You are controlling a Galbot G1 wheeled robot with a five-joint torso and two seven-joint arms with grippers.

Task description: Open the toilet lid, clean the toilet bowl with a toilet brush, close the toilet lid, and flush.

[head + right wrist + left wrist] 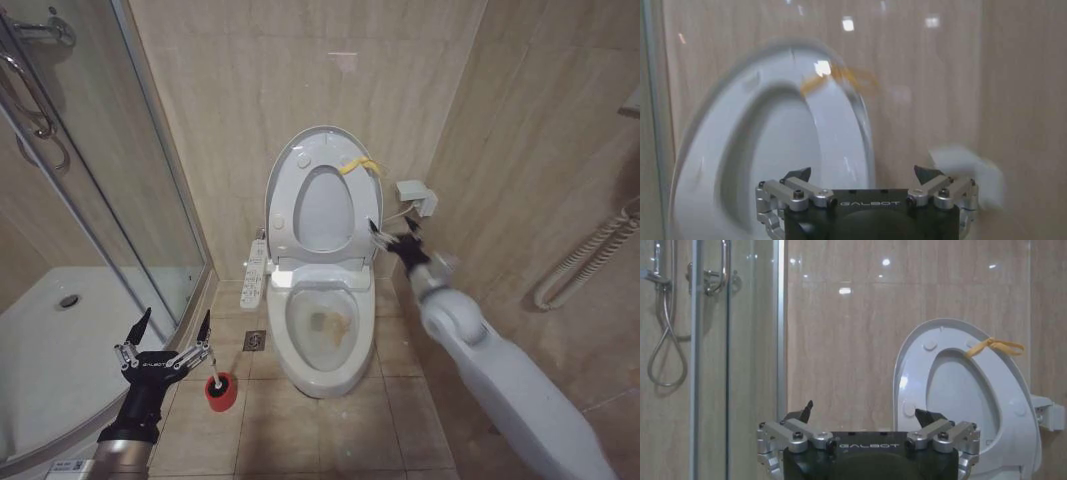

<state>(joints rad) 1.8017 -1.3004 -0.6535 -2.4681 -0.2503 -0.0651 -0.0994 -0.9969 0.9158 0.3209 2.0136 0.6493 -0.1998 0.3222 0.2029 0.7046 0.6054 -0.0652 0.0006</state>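
White toilet lid (322, 190) stands raised upright against the beige tiled wall (250, 80), the seat ring up with it, yellow strap (360, 165) hanging at its upper right rim. Toilet bowl (322, 325) sits open below, yellowish-brown stains on the inner surface. Toilet brush (214, 378) stands in its red cup holder (220, 393) on the floor just left of the bowl, only a short bit of handle showing above the cup. Left gripper (168, 330) hovers well above the floor left of the holder, fingers spread wide, holding nothing (its right fingertip is above the brush, not touching as far as I can tell). Right gripper (392, 238) is up at the right edge of the raised lid, fingers apart and empty; contact with the lid edge cannot be judged. Right arm (500, 380) runs in from the near right, crossing in front of the right wall. Around: glass shower door (110, 180) and curved white shower tray (60, 340) on the left, white control panel (256, 270) on the bowl's left side, floor drain (254, 340) between holder and bowl, small white wall box (417, 197) right of the lid, just above the right gripper, coiled cord (590, 260) far right. Left wrist view shows the left gripper (868, 415) wide open before the wall, lid (960, 390) to one side.
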